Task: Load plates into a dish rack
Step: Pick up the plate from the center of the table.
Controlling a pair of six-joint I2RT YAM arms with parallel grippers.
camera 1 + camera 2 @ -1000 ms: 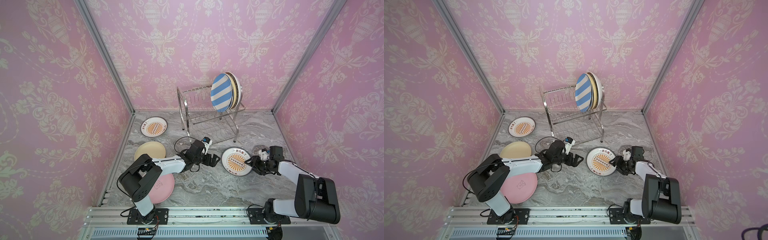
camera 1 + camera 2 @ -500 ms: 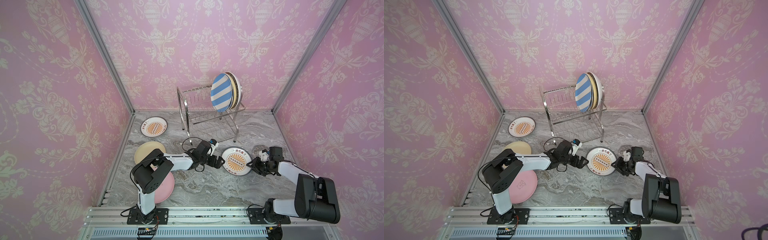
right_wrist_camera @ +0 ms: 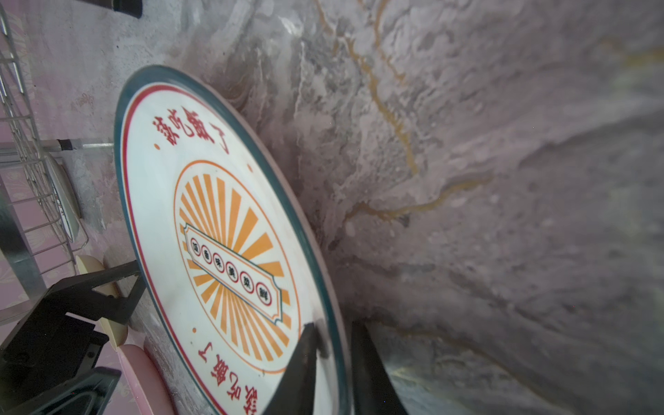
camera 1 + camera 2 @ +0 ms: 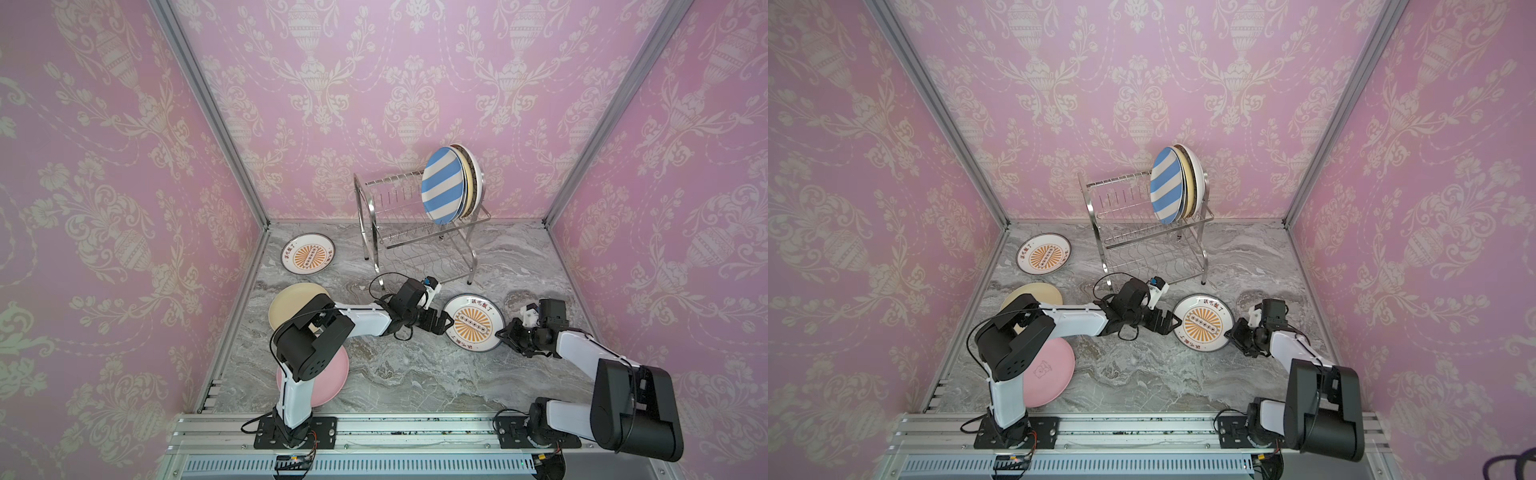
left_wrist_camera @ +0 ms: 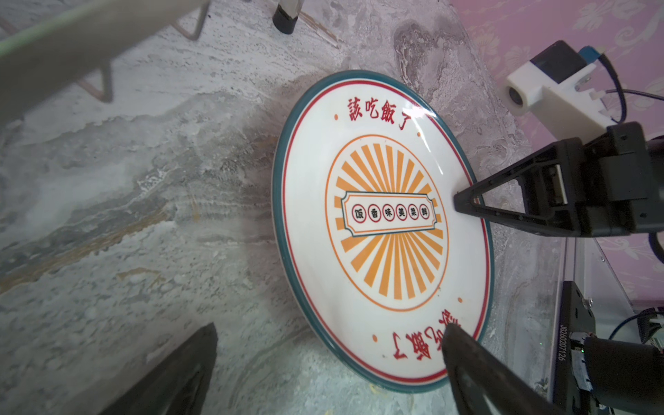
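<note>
A white plate with an orange sunburst (image 4: 473,323) (image 4: 1203,322) lies on the marble between my two grippers. My right gripper (image 4: 503,332) (image 3: 334,337) is closing on its right rim, one finger on the face and one behind the edge. My left gripper (image 4: 446,322) (image 5: 328,328) is open at the plate's left side, with one fingertip (image 5: 463,345) over the rim. The chrome dish rack (image 4: 415,232) (image 4: 1142,241) stands at the back. It holds a blue-white striped plate (image 4: 442,185) upright on its upper shelf, with other plates close behind it.
A second sunburst plate (image 4: 307,253) lies near the back left wall. A cream-yellow plate (image 4: 291,299) and a pink plate (image 4: 332,382) lie under my left arm. The rack's front leg (image 5: 284,21) stands close to the grippers.
My left arm has reached right until its open gripper meets the plate's left edge. The right gripper's jaws are closing onto the plate's right rim.
</note>
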